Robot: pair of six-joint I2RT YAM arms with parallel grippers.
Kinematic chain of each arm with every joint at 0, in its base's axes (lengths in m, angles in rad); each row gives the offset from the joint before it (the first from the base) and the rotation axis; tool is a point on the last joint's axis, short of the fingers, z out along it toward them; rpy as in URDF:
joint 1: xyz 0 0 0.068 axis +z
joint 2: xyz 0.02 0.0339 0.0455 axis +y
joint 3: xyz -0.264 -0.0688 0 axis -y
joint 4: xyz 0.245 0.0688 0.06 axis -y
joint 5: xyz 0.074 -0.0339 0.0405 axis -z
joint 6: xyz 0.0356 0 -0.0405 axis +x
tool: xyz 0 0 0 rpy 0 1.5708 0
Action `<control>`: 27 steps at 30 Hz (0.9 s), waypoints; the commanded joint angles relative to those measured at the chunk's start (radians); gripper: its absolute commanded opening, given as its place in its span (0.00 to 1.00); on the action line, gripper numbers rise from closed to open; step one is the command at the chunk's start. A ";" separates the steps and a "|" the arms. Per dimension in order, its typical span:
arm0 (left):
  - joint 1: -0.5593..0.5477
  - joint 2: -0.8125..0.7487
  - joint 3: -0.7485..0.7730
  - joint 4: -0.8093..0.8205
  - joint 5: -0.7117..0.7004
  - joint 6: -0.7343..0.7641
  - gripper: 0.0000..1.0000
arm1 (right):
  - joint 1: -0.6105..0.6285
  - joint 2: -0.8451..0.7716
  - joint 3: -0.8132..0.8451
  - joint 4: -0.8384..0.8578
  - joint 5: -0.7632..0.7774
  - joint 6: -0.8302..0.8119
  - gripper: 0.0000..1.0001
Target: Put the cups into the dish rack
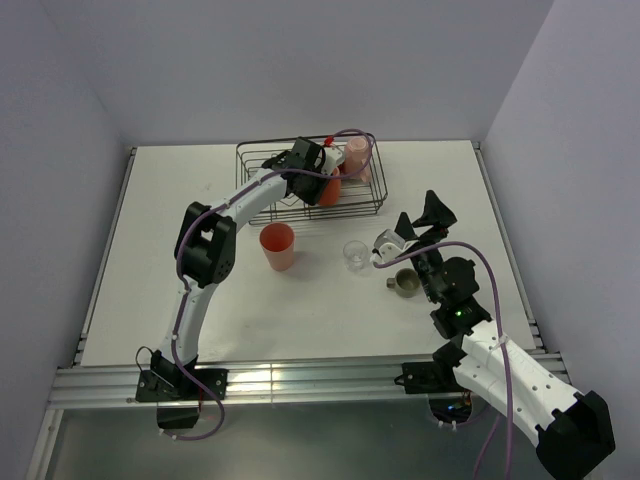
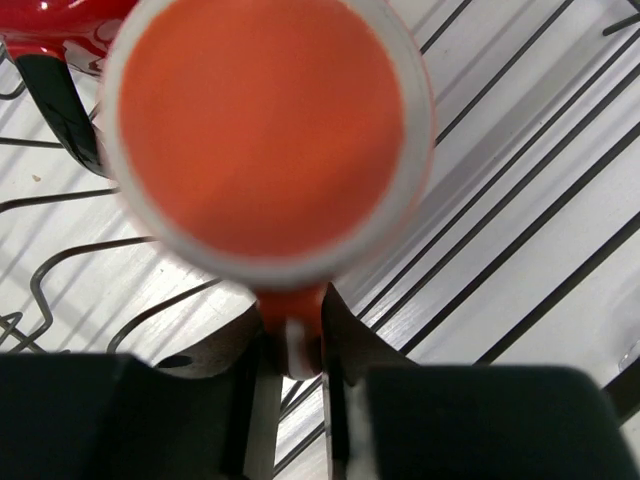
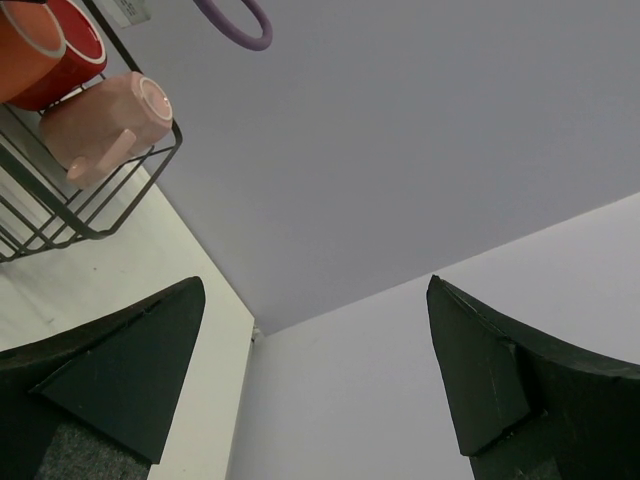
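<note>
**In the dish rack (image 1: 262, 207): left gripper (image 2: 300, 352) on orange mug (image 2: 265, 130)**

At the rack's right end, left gripper pinched nearly closed on the orange mug's handle. red mug (image 2: 50, 20) just beside it, pink mug (image 3: 105, 125) in the corner. Near clear glass (image 1: 355, 255) and grey mug (image 1: 405, 283), right gripper (image 3: 315, 285) spread wide, holding nothing. salmon tumbler (image 1: 278, 246) upright on table (image 1: 180, 280), outside rack.

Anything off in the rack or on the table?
Pink mug stands upside down in the far right corner of the dish rack. Nothing spilled or cracked that I can see.
</note>
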 commanded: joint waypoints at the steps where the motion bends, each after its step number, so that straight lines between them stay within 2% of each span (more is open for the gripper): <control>1: 0.004 -0.020 0.062 0.052 0.032 0.027 0.28 | -0.008 0.004 0.057 0.020 -0.005 0.001 1.00; 13: 0.007 -0.020 0.077 0.035 0.049 0.022 0.40 | -0.008 0.002 0.060 0.017 -0.005 -0.004 1.00; 21: 0.007 -0.067 0.074 0.015 0.047 0.028 0.42 | -0.006 0.004 0.066 0.013 -0.013 -0.004 1.00; 27: 0.007 -0.110 0.043 0.010 0.033 0.046 0.54 | -0.006 0.005 0.071 0.011 -0.017 0.001 1.00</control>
